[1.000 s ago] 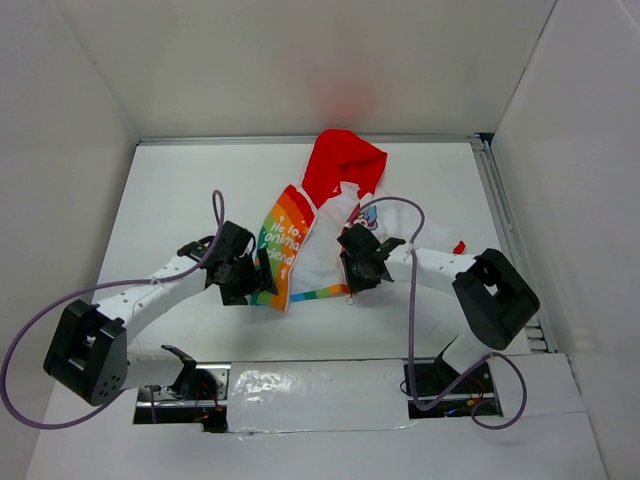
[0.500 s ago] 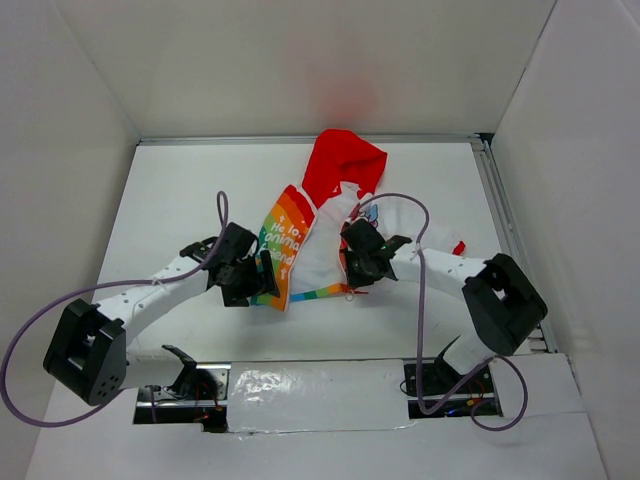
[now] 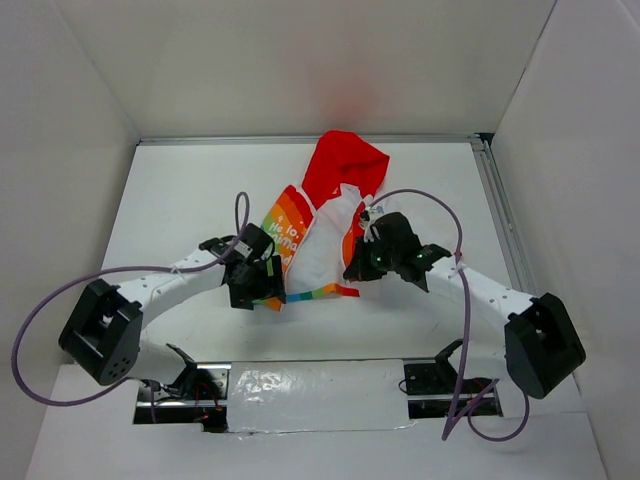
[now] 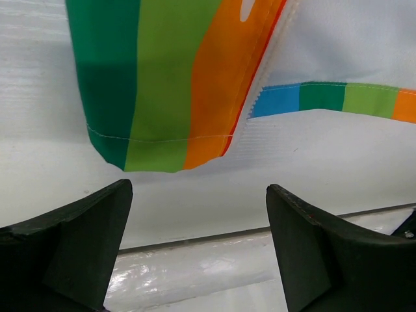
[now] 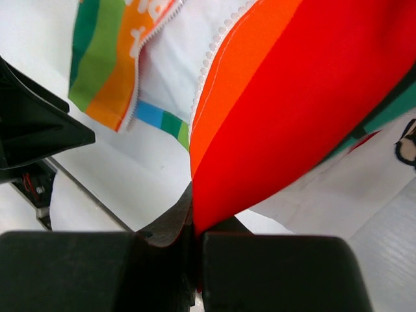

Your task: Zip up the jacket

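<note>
The jacket (image 3: 318,240) lies open near the middle of the white table (image 3: 180,200), between the two arms, with its red hood (image 3: 345,165) toward the far wall. The fabric looks soft and thin. The lining is plain white, and the front panels are striped in green, lime, orange and red. A narrow hem band (image 4: 338,97) runs in blue, green, lime and orange blocks. The left front panel (image 4: 162,78) ends in a stitched hem with a rounded corner and lies on the table surface. White zipper teeth (image 5: 211,68) run as a row of small beads along the edge of the orange-red panel. White lettering shows on the rainbow panel in the overhead view, but it is too small and creased to read with any confidence.

The left gripper (image 4: 195,250) is spread wide. Its dark, wedge-shaped fingers (image 4: 71,247) sit just below the striped panel's corner and touch no cloth. The right gripper (image 5: 195,244) is pressed together on the lower corner of the orange-red panel, and the cloth fans up out of the pinch.
</note>
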{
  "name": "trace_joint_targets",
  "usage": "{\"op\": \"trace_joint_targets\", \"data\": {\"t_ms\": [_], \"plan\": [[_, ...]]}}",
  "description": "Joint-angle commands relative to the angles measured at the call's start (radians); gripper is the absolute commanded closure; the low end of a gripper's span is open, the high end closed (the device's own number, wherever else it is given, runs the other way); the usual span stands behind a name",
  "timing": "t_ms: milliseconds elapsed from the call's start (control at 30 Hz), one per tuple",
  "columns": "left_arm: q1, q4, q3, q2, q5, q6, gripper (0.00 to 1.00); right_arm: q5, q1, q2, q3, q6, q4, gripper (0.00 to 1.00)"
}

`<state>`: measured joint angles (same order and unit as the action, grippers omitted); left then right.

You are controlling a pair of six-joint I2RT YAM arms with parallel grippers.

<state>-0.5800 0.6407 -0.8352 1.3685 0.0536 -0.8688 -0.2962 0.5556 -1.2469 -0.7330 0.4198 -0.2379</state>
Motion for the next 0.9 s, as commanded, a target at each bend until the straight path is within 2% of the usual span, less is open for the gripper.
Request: {"op": "trace_joint_targets", "data": {"t_ms": [0,267,367,400,467,500,567,633,733,867], "plan": [[-0.033,0.02,-0.061,0.058,-0.041,-0.019,0.05,-0.034,-0.005,-0.022,0.021,-0.013,0.049,1.0],[-0.075,0.171,-0.159,0.181,-0.176,-0.093,0.13,-0.029,-0.016,-0.042,0.038,-0.015,0.048,1.0],[-0.145,0.259,-0.208,0.137,-0.231,-0.09,0.07,-0.015,-0.016,-0.039,0.038,-0.027,0.034,1.0],[-0.162,0.261,-0.217,0.123,-0.235,-0.064,0.01,-0.014,-0.017,-0.037,0.038,-0.03,0.034,1.0],[-0.187,0.223,-0.225,0.068,-0.221,0.023,0.01,-0.017,-0.019,-0.037,0.044,-0.035,0.038,1.0],[-0.184,0.145,-0.205,0.06,-0.209,0.054,0.01,-0.02,-0.019,-0.04,0.047,-0.035,0.041,1.0],[-0.166,0.091,-0.193,0.063,-0.178,0.121,0.01,-0.023,-0.019,-0.055,0.046,-0.032,0.038,1.0],[-0.152,0.118,-0.203,0.099,-0.196,0.114,0.01,-0.014,-0.02,-0.072,0.044,-0.029,0.031,1.0],[-0.147,0.223,-0.226,0.197,-0.28,0.016,0.01,0.008,-0.02,-0.077,0.049,-0.029,0.015,1.0],[-0.138,0.186,-0.249,0.293,-0.307,0.037,0.06,0.012,-0.02,-0.079,0.057,-0.029,0.0,1.0]]}}
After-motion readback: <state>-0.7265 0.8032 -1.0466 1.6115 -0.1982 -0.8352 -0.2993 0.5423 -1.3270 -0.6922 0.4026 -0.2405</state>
